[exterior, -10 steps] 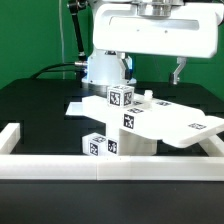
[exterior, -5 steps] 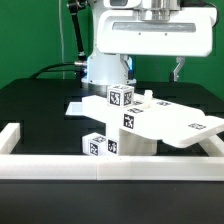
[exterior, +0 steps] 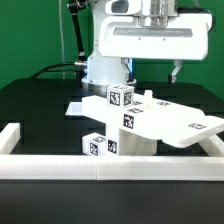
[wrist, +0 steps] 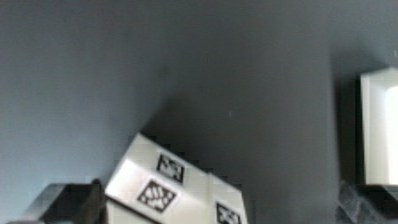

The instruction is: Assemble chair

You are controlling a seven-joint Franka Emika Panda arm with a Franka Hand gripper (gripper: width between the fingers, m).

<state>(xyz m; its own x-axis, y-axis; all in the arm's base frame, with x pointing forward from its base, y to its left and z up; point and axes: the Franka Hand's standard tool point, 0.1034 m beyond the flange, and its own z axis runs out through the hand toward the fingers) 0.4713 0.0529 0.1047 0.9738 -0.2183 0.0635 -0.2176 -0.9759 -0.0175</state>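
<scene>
A robotics lab: black table [exterior: 40, 105] with white border rail [exterior: 110, 165], green backdrop [exterior: 30, 35], tagged test parts [exterior: 121, 98]

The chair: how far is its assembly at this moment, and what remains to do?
Several tagged white chair parts already stand stacked together as one cluster on the black table, with a flat slab lying level on top of it. Whether they are truly joined cannot be told. Nothing is in hand: the gripper hangs high above, holding nothing visible. No finished chair shows, so most of the joining seems left.
</scene>
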